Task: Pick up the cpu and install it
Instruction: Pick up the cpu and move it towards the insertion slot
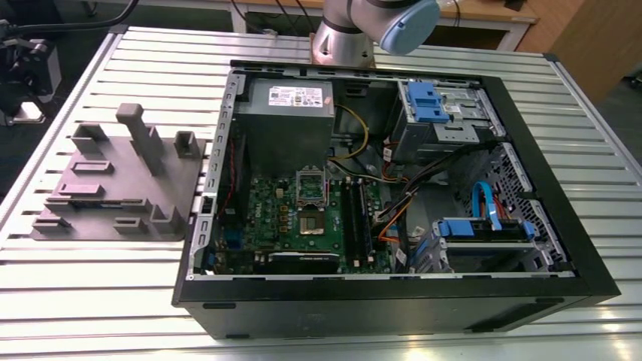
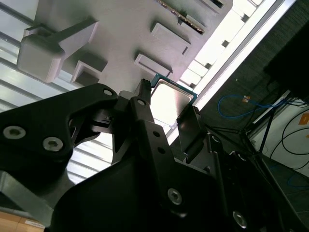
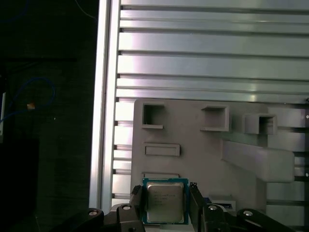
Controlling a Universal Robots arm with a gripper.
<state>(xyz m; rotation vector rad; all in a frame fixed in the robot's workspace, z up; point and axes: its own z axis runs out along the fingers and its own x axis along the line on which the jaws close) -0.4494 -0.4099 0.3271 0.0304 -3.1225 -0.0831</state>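
Fingers [image 3: 197, 203] were clamped on two opposite edges of the cpu [image 3: 164, 201], likely to keep it level, top plate bare, well above the tray [image 1: 120, 188] on the table [image 1: 101, 301] at the exterior view's left.

Silvery-grey cpu [image 3: 164, 202] (blue-green rim), pale grey tray [image 3: 193, 159], black fingers [image 3: 197, 205].
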